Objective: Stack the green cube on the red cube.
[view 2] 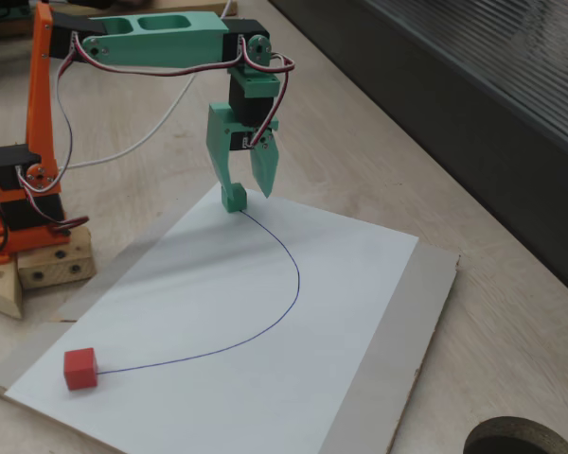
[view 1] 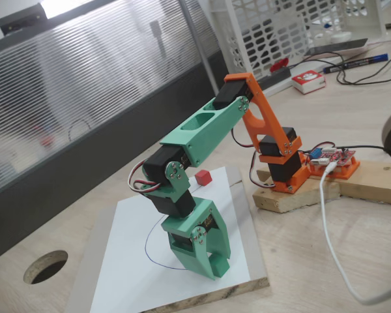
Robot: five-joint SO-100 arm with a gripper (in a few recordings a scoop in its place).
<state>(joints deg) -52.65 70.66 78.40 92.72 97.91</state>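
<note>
In a fixed view the green cube (view 2: pixel 234 197) sits on the white sheet (view 2: pixel 265 312) at the far end of a curved pen line. My green gripper (view 2: pixel 247 189) points down over it, open. The cube lies at the tip of the left finger (view 2: pixel 223 161); a gap separates it from the right finger (view 2: pixel 264 170). The red cube (view 2: pixel 79 368) rests at the other end of the line, near the board's front left corner, far from the gripper. In the other fixed view the red cube (view 1: pixel 203 177) stands behind the lowered gripper (view 1: pixel 199 261), whose fingers partly hide the green cube.
The sheet lies on a wooden board (view 2: pixel 407 331). The arm's orange base (view 1: pixel 283 163) is mounted on a wooden block with a circuit board and cables. A white basket (view 1: pixel 293 26) and a red-and-white box (view 1: pixel 308 80) stand behind. A round hole (view 1: pixel 45 266) opens in the table.
</note>
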